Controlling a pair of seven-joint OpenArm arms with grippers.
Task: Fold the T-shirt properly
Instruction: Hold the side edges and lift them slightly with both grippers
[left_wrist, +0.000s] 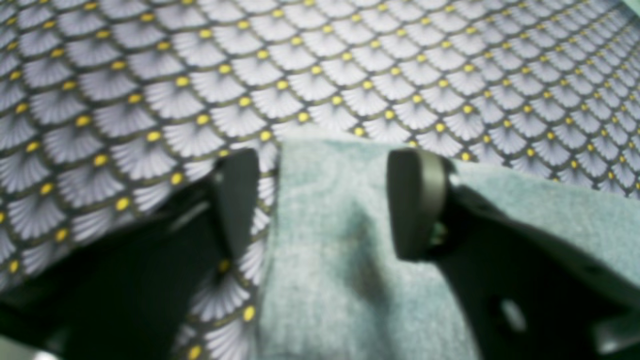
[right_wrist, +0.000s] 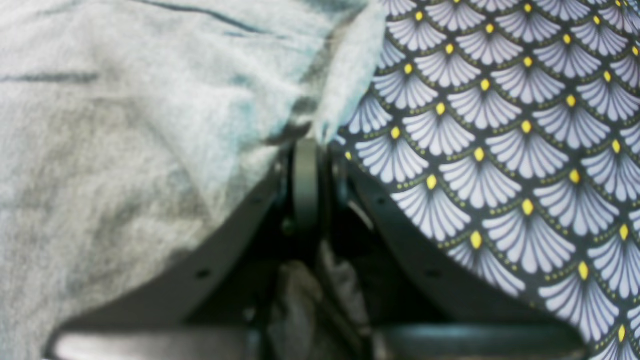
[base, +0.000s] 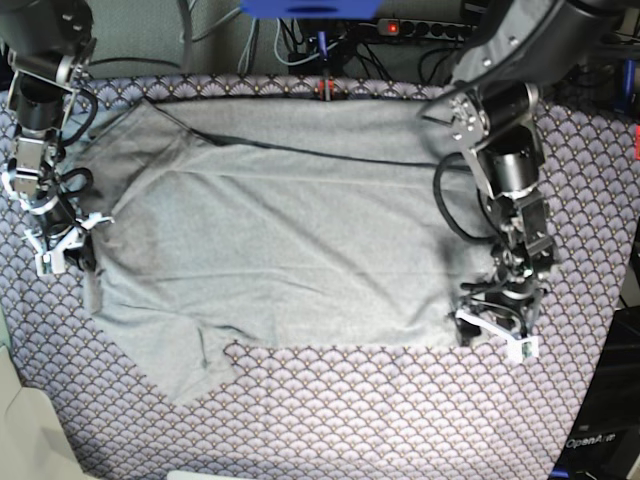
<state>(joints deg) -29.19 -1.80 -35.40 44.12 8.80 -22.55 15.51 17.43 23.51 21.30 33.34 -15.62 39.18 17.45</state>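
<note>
The light grey T-shirt (base: 280, 230) lies spread over the purple scallop-patterned tablecloth (base: 400, 420), with one sleeve reaching toward the front left. My left gripper (base: 497, 335) sits at the shirt's front right corner. In the left wrist view it (left_wrist: 327, 165) is open, its fingers (left_wrist: 417, 205) spread above the flat corner of the T-shirt (left_wrist: 325, 260) without pinching it. My right gripper (base: 60, 250) is at the shirt's left edge. The right wrist view shows it (right_wrist: 306, 145) shut on the edge of the T-shirt (right_wrist: 125, 125).
Cables and a power strip (base: 420, 25) run along the table's back edge. Bare tablecloth (right_wrist: 500, 150) surrounds the shirt at the front and on both sides. A pale object (base: 20, 430) sits off the front left corner.
</note>
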